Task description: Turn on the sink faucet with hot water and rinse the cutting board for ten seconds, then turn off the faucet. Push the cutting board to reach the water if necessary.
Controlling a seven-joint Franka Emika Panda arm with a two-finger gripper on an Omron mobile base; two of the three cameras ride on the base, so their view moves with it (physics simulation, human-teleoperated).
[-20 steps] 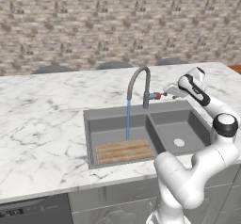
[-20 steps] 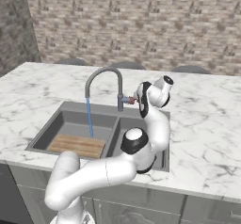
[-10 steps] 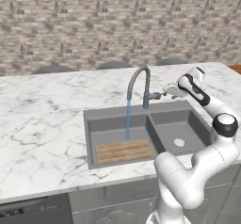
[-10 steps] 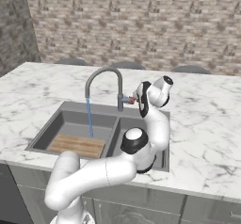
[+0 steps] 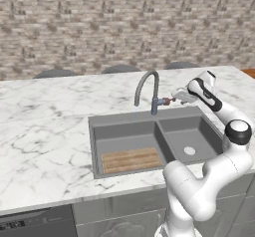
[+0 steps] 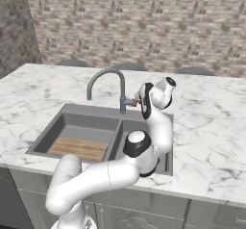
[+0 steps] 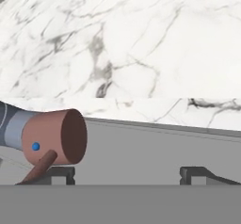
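Observation:
The grey gooseneck sink faucet (image 5: 150, 87) (image 6: 109, 74) arches over the left basin of the dark sink (image 5: 149, 117) (image 6: 72, 111). Only a faint blue trace of water (image 6: 89, 103) hangs at the spout tip; no stream falls. The tan slatted cutting board (image 5: 131, 160) (image 6: 78, 148) lies flat at the front of the left basin. My gripper (image 5: 177, 97) (image 6: 140, 101) (image 7: 127, 173) is open just to the right of the faucet's side handle. Up close, the reddish handle cap (image 7: 55, 136) sits by the left fingertip (image 7: 57, 173), while the right fingertip (image 7: 196, 173) stands far from it.
The right basin holds a round pale drain (image 5: 189, 151). White marble counter (image 5: 45, 131) surrounds the sink. Several dark stool tops (image 5: 55, 73) line the counter's far edge below a brick wall.
The blue stream that fell from the spout into the left basin has vanished but for a trace at the tip. Gripper and board stay about where they were.

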